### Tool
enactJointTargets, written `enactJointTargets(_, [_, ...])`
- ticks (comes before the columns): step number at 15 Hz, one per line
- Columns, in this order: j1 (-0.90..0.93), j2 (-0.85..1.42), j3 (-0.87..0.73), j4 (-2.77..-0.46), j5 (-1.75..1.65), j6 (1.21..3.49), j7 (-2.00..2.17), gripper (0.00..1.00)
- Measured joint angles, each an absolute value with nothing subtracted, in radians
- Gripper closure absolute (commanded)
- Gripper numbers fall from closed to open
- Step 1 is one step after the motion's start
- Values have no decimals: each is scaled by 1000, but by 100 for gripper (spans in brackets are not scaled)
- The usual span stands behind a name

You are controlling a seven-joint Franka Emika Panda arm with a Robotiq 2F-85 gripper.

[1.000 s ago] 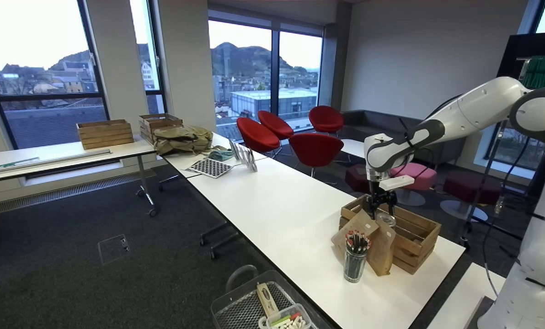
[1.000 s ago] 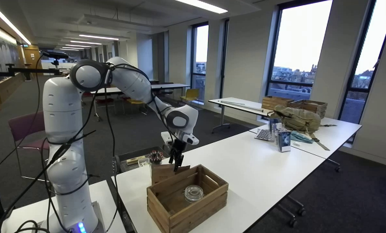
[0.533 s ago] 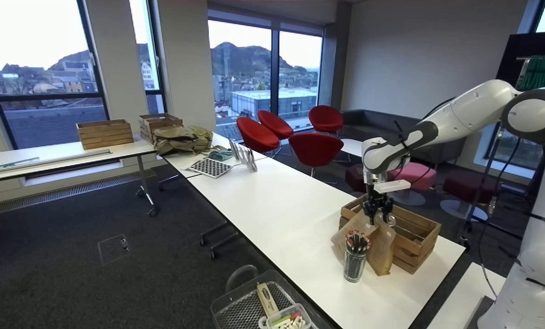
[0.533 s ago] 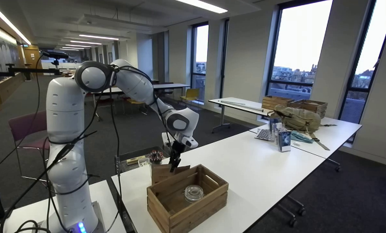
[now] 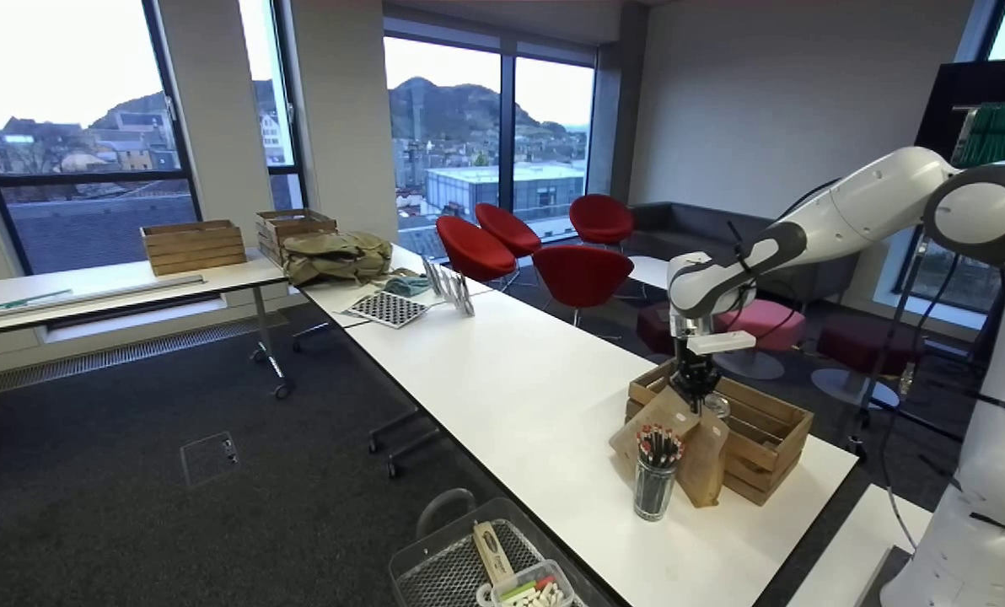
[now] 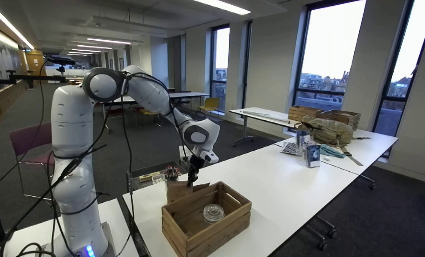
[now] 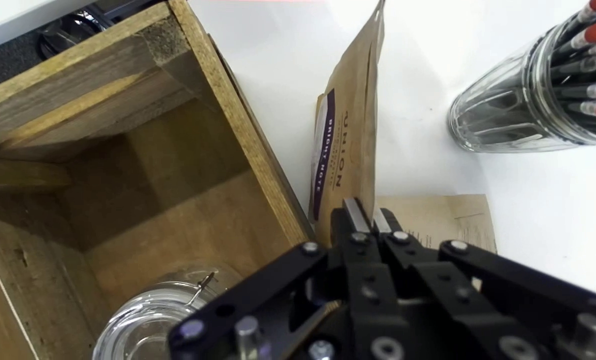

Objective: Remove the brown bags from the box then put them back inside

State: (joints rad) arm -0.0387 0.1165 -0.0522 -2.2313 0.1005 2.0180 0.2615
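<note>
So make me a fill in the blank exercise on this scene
The biggest readable word on the brown bag pinched by the tool is ____.
Inside the wooden box sits a clip-top glass ____.
The tabletop under the box is coloured ____.
In an exterior view, the four shell-shaped chairs share the colour ____.

Missing words: Union; jar; white; red

the arm (image 6: 146,91) arches up and over, its black gripper (image 7: 369,216) pointing down and pinched together.

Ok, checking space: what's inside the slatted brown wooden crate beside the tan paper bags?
A clear round glass jar. The near wall of the crate hides some interior in an exterior view; the black hand covers some in the wrist view.
</note>
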Motion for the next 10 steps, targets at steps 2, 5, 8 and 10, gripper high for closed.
enactJointTargets(2, [-39, 117, -54, -2231, 100, 2018, 262, 100])
enactJointTargets(5, [-40, 116, -57, -2231, 100, 2018, 262, 100])
enactJointTargets(8, [-40, 108, -57, -2231, 94, 2018, 262, 100])
enactJointTargets(10, [-38, 81, -56, -2230, 80, 2017, 263, 100])
